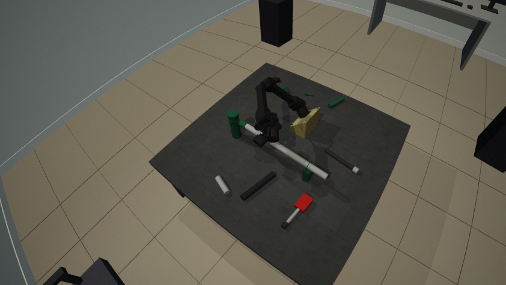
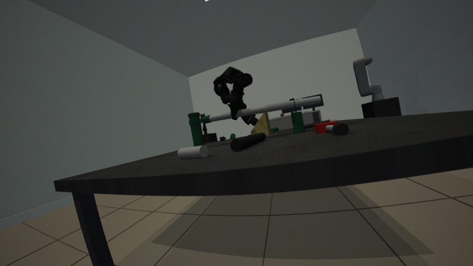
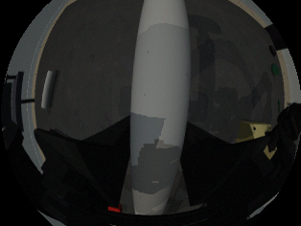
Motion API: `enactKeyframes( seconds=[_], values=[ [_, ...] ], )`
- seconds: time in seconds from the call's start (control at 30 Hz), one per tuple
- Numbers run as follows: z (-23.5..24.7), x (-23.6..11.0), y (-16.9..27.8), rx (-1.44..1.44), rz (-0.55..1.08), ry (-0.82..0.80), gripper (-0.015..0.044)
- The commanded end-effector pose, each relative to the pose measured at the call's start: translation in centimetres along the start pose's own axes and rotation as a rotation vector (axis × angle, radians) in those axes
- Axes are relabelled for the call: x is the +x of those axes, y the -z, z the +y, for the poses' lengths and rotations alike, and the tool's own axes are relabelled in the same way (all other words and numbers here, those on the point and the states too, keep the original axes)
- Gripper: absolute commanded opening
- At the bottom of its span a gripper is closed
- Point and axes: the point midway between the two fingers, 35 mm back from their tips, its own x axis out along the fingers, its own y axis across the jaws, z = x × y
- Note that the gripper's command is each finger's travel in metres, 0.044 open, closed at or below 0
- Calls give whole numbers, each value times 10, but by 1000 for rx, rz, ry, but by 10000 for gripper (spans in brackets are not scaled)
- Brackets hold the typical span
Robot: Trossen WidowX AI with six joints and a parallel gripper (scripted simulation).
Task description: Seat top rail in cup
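Gripper (image 1: 261, 138): clamped on the top rail (image 1: 283, 150), fingers part-way apart around the tube, close to the big post (image 1: 233, 124).
Top rail: pale grey tube, held off the table (image 1: 212, 148); near end at the green rail-end cup (image 1: 243, 124) beside the big post, just under the post cap (image 1: 232, 113); depth of seating cannot be told.
Loop cap (image 1: 307, 169): on a short green post, far from the big post; rail passes through it.
Yellow wedge (image 1: 306, 122): off to one side of the rail.
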Motion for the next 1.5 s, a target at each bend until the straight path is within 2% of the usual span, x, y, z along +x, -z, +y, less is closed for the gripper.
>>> enactKeyframes(
  seconds=[0.0,1.47],
  values=[
    [1,-1,-2,-2,-3,-7,0],
    [1,1,-2,-5,5,6,0]
  ],
)
